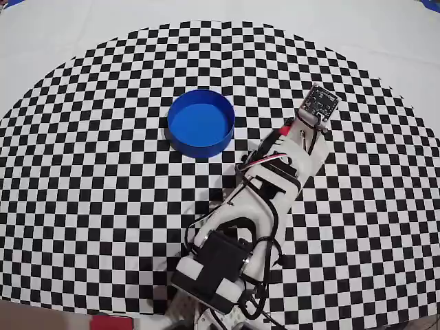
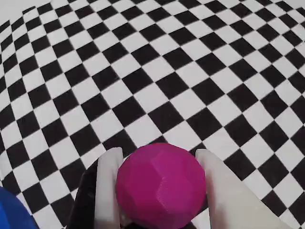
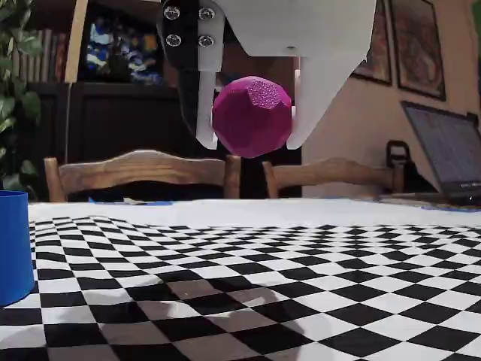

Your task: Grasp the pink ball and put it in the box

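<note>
Pink faceted matte ball (image 3: 252,115) sits clamped between your white two-finger gripper (image 3: 252,143), held clear above the black-and-white checkered cloth (image 3: 316,286). Your round, shallow bright blue box (image 1: 201,123) stands well apart, to the left of the arm in the overhead view.

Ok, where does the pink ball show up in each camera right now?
Overhead view: not visible; the arm covers it, with the gripper right of the blue box.
Wrist view: the pink ball is at bottom centre, clamped between the white fingers.
Fixed view: the ball is at top centre, held above the table.
Shared landmark: the blue box, also at the wrist view's bottom-left corner and the fixed view's left edge.
</note>
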Action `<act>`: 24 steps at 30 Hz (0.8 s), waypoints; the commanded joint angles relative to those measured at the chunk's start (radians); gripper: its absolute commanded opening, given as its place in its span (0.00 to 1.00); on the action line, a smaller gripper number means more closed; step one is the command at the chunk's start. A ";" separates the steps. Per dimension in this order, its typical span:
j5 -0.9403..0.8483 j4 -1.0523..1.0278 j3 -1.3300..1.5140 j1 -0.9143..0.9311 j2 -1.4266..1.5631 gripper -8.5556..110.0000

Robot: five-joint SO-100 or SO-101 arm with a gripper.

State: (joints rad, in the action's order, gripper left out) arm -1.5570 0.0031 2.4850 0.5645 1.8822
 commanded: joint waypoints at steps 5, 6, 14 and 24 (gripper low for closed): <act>0.009 0.012 -0.003 -0.063 0.071 0.07; 0.009 0.012 -0.003 -0.071 0.071 0.07; 0.009 0.012 0.005 -0.138 0.084 0.07; 0.009 0.012 0.012 -0.210 0.104 0.07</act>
State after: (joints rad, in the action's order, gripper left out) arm -1.5570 0.0031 2.5004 0.3620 1.9190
